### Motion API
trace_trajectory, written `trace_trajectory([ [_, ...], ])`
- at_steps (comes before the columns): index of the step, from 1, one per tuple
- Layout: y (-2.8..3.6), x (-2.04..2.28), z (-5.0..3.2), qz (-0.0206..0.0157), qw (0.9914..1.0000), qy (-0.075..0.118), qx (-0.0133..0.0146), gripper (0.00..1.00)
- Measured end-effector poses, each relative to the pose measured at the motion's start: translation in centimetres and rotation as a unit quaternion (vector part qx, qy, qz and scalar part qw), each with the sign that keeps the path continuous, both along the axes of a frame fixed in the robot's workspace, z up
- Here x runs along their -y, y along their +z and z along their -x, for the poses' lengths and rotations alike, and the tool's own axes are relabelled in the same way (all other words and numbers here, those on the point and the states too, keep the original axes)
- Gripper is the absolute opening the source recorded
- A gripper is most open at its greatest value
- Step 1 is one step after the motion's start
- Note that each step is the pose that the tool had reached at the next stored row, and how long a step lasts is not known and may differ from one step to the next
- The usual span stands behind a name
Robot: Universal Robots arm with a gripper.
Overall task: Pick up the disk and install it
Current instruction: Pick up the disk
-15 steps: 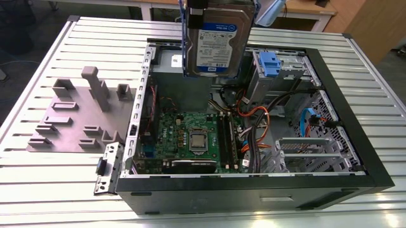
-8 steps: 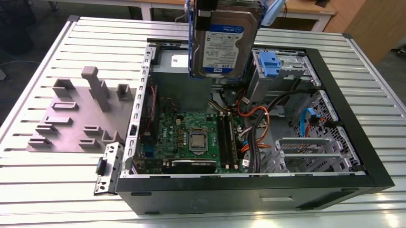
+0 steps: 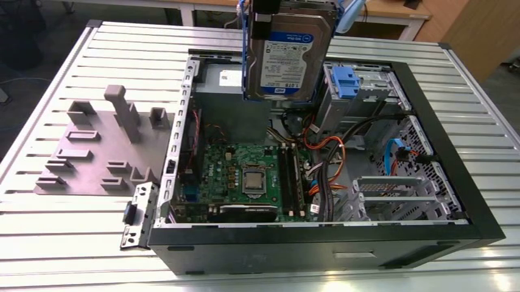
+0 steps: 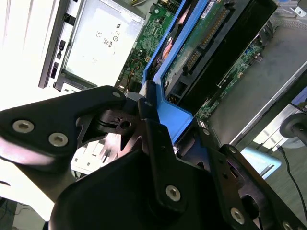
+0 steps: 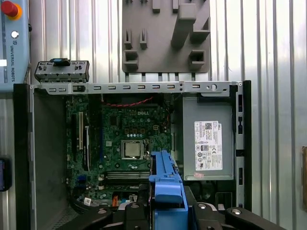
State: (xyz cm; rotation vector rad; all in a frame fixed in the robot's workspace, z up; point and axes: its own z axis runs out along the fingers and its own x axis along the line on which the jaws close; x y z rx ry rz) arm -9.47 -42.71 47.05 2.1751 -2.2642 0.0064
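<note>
1. Ribbed aluminium table (image 3: 81, 243) carries an open computer case (image 3: 325, 240) lying on its side. A grey fixture plate (image 3: 89, 152) lies beside the case, toward the table's edge at the exterior view's left.
2. My gripper (image 4: 175, 122) is clamped on the disk (image 3: 288, 58). Both wrist views show its blue carrier frame (image 5: 165, 187) pinched between the fingers (image 4: 153, 139).
3. The disk hangs upright with its label toward the exterior camera. It is lifted clear above the case, over the edge where the power supply (image 5: 208, 143) sits.
4. The pick-up looks done, so I judge the carry toward installation is in hand.
5. Seating the disk will, I think, call for squaring the carrier with the drive bay by the blue latch (image 3: 345, 82). I must also keep clear of the cables (image 3: 321, 146).
</note>
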Motion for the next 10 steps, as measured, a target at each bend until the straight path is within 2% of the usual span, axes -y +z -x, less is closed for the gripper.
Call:
trace_trajectory([
  [8,0.00,0.06,0.00,0.0003,1.00000,0.000,-0.0001,0.37],
  [10,-0.01,0.57,0.00,0.0003,1.00000,0.000,0.0000,0.37],
])
